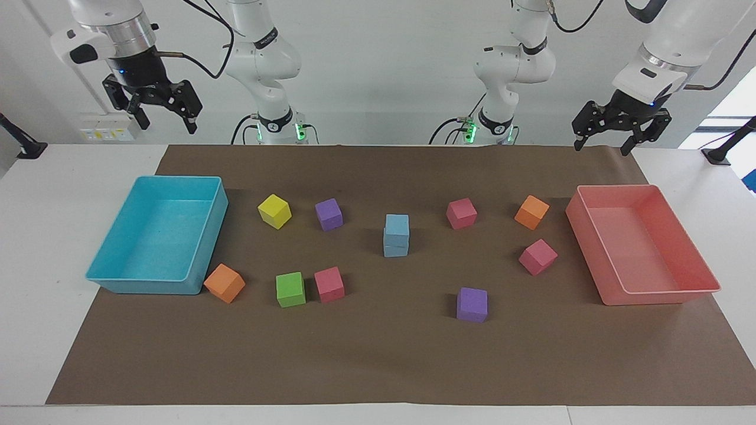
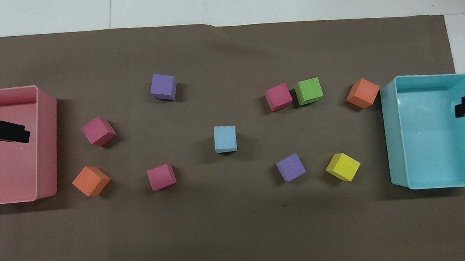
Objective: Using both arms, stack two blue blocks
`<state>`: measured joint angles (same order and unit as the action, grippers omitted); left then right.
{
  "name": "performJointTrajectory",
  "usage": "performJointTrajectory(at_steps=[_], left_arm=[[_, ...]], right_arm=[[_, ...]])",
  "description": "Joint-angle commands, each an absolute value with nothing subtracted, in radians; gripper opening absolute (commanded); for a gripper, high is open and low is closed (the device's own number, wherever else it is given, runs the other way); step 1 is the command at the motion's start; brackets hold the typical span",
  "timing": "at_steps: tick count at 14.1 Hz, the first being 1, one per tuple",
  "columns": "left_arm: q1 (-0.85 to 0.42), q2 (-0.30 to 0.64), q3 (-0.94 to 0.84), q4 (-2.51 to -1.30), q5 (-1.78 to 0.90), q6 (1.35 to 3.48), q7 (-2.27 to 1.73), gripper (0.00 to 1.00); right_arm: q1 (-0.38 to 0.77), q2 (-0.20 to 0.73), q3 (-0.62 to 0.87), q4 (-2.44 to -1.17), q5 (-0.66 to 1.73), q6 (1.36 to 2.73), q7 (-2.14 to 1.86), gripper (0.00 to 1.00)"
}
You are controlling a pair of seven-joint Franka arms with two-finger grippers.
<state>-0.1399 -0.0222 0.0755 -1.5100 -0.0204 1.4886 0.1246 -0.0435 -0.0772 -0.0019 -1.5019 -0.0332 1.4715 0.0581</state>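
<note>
Brown-papered bench point(image 1: 378, 366), blue blocks point(image 1: 396, 235) sitting stacked mid-bench, coloured cubes lying around them, left hand point(image 1: 602, 137) and right hand point(image 1: 166, 121) hanging released above.

White table point(image 1: 35, 248) with a brown paper mat point(image 1: 378, 354) over most of it. On the mat: turquoise tray point(image 1: 106, 277) at right arm's end, pink tray point(image 1: 661, 298) at left arm's end. Between them, loose cubes in yellow, purple, pink, orange, green, plus blue blocks point(image 1: 396, 235) stacked mid-mat.
</note>
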Motion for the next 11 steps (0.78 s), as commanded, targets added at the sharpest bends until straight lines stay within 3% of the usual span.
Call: performJointTrajectory(at_steps=[1, 11], left_arm=[[-0.126, -0.028, 0.066, -1.519, -0.014, 1.496, 0.132, 1.00], [-0.127, -0.026, 0.066, -1.519, -0.014, 1.496, 0.132, 1.00]], right_arm=[[-0.046, -0.087, -0.003, -1.509, -0.045, 1.474, 0.064, 1.00], [-0.051, -0.083, -0.009, -1.513, -0.041, 1.474, 0.074, 1.00]])
